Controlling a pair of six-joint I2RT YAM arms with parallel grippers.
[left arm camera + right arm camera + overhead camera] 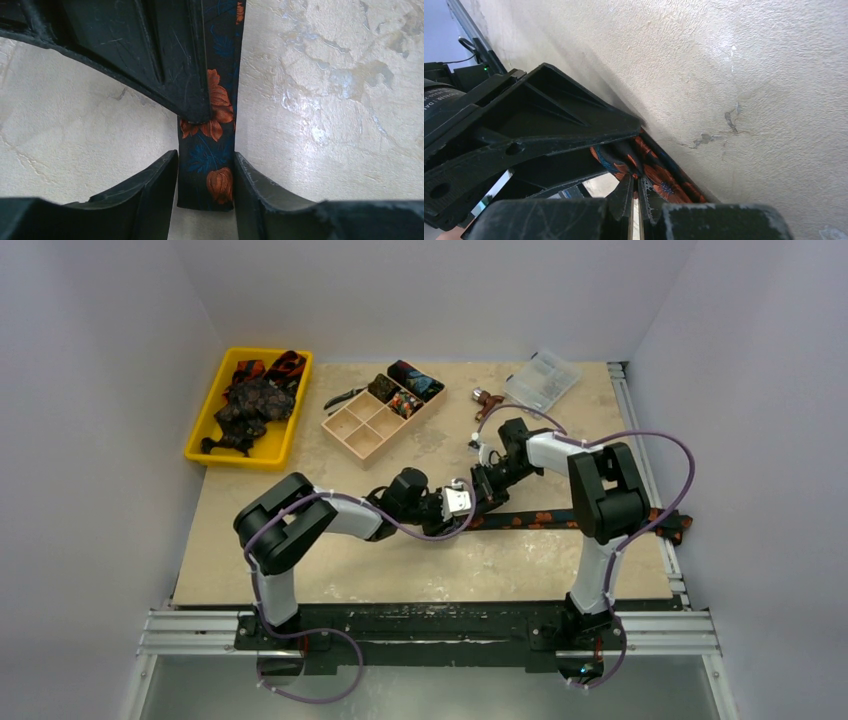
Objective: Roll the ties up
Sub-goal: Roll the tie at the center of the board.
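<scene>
A dark tie with orange flowers lies stretched flat from mid-table to the right edge. In the left wrist view its narrow end lies between my left gripper's open fingers, which straddle it on the table. My right gripper is shut on a fold of the tie just beyond that end, and its finger shows over the tie in the left wrist view. Both grippers, left and right, meet at the tie's left end. More ties lie heaped in a yellow bin.
The yellow bin stands at the back left. A wooden divided box holds rolled ties in its far cells. Pliers, a small reddish object and a clear plastic box lie at the back.
</scene>
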